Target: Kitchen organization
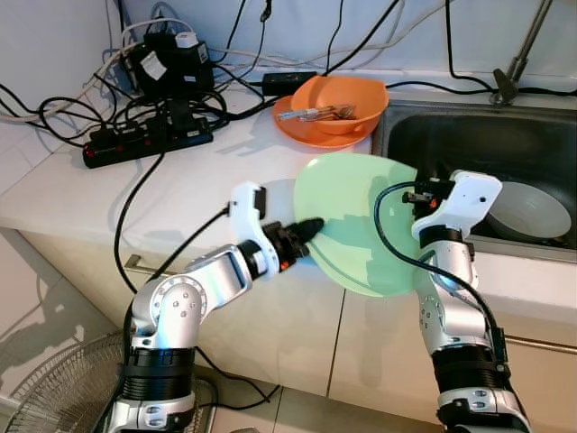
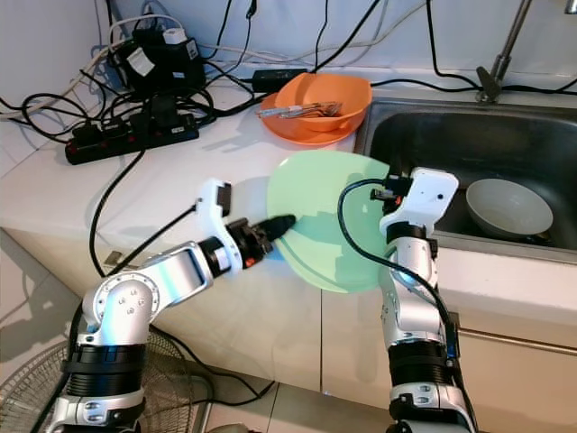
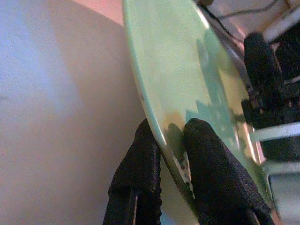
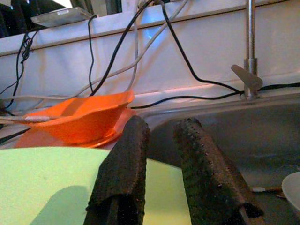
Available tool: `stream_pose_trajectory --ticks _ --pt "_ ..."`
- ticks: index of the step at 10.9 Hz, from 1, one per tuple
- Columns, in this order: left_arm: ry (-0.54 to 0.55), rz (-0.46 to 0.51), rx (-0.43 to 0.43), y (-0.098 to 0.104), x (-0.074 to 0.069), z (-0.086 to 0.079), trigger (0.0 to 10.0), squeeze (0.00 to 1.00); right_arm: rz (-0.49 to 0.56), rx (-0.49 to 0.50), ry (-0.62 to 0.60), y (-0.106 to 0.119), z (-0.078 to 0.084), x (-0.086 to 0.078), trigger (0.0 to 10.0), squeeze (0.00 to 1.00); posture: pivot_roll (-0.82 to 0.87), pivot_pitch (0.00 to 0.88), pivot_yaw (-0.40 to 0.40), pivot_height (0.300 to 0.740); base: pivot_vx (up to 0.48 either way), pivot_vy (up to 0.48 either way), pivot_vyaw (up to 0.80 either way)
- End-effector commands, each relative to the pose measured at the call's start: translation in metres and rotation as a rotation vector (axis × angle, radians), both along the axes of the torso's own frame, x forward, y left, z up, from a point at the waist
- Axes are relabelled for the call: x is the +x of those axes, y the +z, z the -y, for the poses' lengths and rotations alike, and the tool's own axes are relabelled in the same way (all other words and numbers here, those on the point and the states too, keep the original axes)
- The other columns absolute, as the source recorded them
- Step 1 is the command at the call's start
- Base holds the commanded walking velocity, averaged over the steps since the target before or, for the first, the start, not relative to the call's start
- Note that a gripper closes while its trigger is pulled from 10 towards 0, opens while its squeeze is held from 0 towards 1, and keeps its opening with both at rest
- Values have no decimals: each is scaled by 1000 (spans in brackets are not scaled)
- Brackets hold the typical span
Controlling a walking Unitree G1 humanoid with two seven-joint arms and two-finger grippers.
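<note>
Pinched on the near rim of the green plate (image 1: 356, 221) is my left gripper (image 1: 309, 229): the left wrist view has one black finger (image 3: 140, 159) under the rim and the other on its upper face, closed down until only the plate's thickness keeps them apart. That hold carries the plate clear of the white countertop (image 1: 81, 194), tilted, out over the counter's front edge and just left of the steel sink (image 1: 469, 135).

Beyond the plate, farther back on the counter, sits the orange bowl (image 1: 343, 101) on an orange plate, with some cutlery lying in it. To the plate's right is my right gripper (image 4: 161, 159). Its two fingers stand apart with a gap between them, hovering just over the plate's right side. I cannot tell whether they touch it, and they grasp nothing. Past them, down in the sink, lies a white bowl (image 1: 527, 209).

I judge the step in hand to be moving the green plate to its place, either the sink or the stack by the orange bowl; I cannot tell which. With one pinch on a rim, the plate could swing or slip. The next move calls for a level, slow carry, or for my right fingers to close on the far rim before the left ones let go.
</note>
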State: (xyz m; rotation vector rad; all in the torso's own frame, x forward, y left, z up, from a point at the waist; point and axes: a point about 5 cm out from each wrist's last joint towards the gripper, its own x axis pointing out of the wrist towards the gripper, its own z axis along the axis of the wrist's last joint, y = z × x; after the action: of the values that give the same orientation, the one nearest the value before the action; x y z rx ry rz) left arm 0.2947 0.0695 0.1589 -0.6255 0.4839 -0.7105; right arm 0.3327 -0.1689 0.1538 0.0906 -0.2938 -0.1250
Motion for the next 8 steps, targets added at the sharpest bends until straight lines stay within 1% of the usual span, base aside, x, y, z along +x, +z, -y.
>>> stream_pose_trajectory --ticks 1,2,3,8 --pt "-64 -2 9 -1 -4 7 10000 0 -6 9 21 -1 -7 2 10000 0 84 0 107 740 0 0 0" --pt "-73 -3 19 -2 -5 9 7765 0 -5 10 17 -1 -6 1 10000 0 84 0 107 740 0 0 0" --pt "-63 -5 13 -2 -3 9 0 0 -6 10 17 -1 -6 1 10000 0 84 0 105 740 0 0 0" --pt "-38 11 -2 -1 1 7 0 0 -5 11 24 0 -8 3 10000 0 83 0 102 740 0 0 0"
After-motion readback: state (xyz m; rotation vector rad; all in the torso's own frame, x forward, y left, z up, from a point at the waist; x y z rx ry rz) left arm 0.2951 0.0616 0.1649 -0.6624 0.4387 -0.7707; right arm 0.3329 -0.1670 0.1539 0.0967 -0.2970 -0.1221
